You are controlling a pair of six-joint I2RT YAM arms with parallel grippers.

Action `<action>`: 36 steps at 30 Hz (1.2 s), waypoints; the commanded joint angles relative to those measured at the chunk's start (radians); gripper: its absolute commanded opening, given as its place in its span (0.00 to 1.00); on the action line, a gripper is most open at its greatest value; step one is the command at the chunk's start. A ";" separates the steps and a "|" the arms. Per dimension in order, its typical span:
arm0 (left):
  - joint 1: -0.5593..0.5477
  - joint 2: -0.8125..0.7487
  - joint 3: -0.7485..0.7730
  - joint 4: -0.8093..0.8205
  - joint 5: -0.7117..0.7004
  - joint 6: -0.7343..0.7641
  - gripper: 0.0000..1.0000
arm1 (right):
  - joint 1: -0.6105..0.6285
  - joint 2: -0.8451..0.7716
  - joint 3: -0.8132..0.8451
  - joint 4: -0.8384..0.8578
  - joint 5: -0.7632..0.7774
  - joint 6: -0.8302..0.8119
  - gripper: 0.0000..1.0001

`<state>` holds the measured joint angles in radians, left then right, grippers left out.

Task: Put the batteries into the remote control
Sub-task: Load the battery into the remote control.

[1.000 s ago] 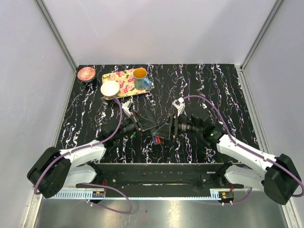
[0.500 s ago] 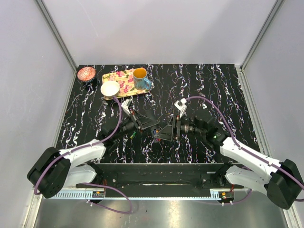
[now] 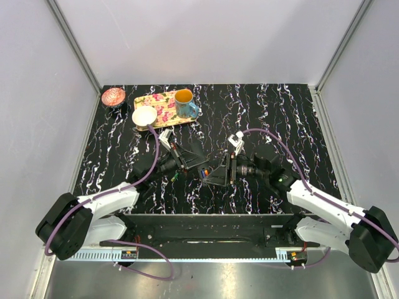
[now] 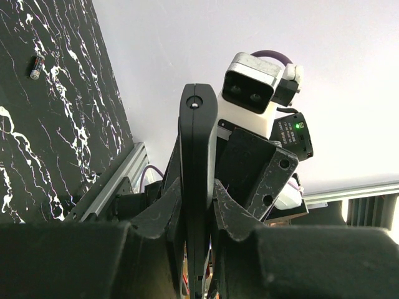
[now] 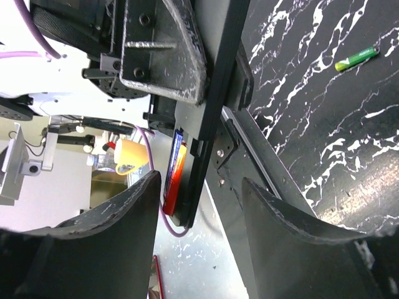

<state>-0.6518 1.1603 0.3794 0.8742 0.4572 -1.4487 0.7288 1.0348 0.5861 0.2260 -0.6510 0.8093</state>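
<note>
**Remote's pinched in the left arm, right jaws waiting around its end**

Starting closest to the arm bases: both arms reach in and meet over the middle of the black, white-veined table [image 3: 280, 112]. The left gripper [image 4: 198, 193] has its jaws clamped tight on the remote control [image 4: 198, 137]. It holds the black slab up so that its own wrist camera sees it edge-on.

The right gripper [image 5: 199, 180] comes at it from the opposite side with its jaws standing apart. The end of the remote sits in the gap between them. Honestly can't tell if either finger touches the plastic, but it doesn't look gripped from that side.

The right wrist view shows a red-orange battery [image 5: 176, 165] sitting in the recess on the remote's face, with a strip of blue alongside it. I can't make out how many cells are in there.

A loose green battery [image 5: 356, 58] lies flat on the table near the left gripper, clear of the remote.

Over at the far left edge there's a floral yellow tray [image 3: 159, 99] with a blue mug [image 3: 185, 103] standing on it. A white cup [image 3: 144, 116] sits at the tray's near left corner, and a pinkish bowl [image 3: 113, 96] sits just beside the tray in the table's corner.
</note>
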 commanded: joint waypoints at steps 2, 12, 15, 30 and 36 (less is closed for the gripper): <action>0.003 -0.025 0.016 0.078 -0.003 -0.016 0.00 | -0.020 0.013 -0.017 0.150 -0.035 0.067 0.63; 0.004 -0.036 0.010 0.092 -0.005 -0.027 0.00 | -0.031 0.036 -0.023 0.190 -0.061 0.096 0.48; 0.004 -0.036 0.013 0.097 -0.005 -0.030 0.00 | -0.032 0.037 -0.026 0.190 -0.065 0.096 0.41; 0.004 -0.033 0.019 0.128 0.006 -0.064 0.00 | -0.032 0.050 -0.011 0.122 -0.041 0.041 0.18; 0.004 -0.033 0.015 0.094 0.005 -0.032 0.00 | -0.032 0.033 0.003 0.125 -0.039 0.056 0.65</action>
<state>-0.6495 1.1534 0.3794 0.8879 0.4603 -1.4673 0.7029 1.0767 0.5629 0.3679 -0.6983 0.8860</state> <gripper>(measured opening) 0.200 0.572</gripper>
